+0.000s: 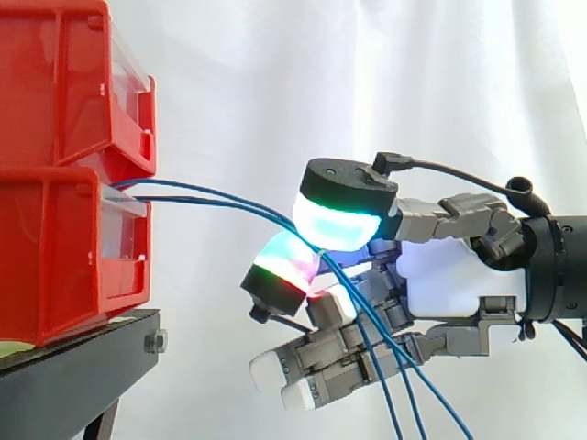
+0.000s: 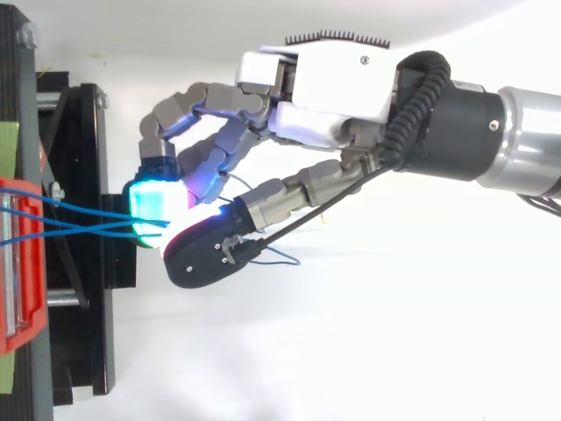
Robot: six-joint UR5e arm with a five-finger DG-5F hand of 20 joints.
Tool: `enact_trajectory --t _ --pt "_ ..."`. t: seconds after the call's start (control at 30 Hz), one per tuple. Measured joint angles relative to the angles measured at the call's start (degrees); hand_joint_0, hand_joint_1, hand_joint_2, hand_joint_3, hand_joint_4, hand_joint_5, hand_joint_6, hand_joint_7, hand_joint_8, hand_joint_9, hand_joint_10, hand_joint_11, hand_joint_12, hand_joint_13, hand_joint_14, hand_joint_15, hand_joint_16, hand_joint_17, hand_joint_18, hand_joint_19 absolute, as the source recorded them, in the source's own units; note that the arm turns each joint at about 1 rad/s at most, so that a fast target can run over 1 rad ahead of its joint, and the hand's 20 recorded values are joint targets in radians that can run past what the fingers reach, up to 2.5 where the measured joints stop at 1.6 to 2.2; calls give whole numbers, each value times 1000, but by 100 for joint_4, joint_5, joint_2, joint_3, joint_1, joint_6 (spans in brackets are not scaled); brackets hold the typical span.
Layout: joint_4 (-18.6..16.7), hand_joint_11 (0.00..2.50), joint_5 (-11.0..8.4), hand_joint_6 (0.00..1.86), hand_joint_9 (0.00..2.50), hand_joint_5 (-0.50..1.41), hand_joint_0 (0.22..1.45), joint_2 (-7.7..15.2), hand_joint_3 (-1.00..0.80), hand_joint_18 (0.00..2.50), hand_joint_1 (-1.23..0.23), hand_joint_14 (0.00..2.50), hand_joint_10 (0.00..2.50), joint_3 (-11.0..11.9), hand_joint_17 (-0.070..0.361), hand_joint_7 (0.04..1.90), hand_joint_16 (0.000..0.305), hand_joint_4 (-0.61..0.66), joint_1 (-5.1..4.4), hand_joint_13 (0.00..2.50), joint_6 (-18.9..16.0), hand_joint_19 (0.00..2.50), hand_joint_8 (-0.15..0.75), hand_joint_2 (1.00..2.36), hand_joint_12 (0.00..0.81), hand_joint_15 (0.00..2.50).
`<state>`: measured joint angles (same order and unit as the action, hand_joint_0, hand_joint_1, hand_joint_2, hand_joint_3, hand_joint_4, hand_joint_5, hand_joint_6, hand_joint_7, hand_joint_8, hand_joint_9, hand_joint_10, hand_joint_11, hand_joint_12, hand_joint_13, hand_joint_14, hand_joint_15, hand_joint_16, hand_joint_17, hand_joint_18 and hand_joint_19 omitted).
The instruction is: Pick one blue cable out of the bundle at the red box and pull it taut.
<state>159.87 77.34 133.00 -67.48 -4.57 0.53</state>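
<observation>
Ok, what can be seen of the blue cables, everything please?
The blue cables are a few thin, smooth strands that look plastic-sheathed. They leave the gap between the stacked red bins, arc toward the hand with slight sag, pass between two glowing pads that seem to pinch them, then hang down loose.

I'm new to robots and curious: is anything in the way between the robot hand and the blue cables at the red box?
Nothing visible does. The robot hand pinches the blue cables between its glowing fingertips, in open air beside the red box.
</observation>
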Motion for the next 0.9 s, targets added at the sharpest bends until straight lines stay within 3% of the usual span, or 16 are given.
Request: enact_trajectory --t 0.17,0.43,0.9 --pt "-3 1093 -2 773 1079 -114 596 -1 -132 468 -778 13 16 1 145 1047 64 195 0 612 5 261 367 1014 404 329" --pt "-8 1381 -3 782 1236 -121 602 2 -160 474 -777 13 9 1 143 1020 64 231 0 661 8 270 366 1015 404 373" --pt "7 1496 -10 837 1177 -155 637 -1 -157 464 -888 16 7 23 132 1030 58 194 0 663 -10 259 346 1019 385 388"
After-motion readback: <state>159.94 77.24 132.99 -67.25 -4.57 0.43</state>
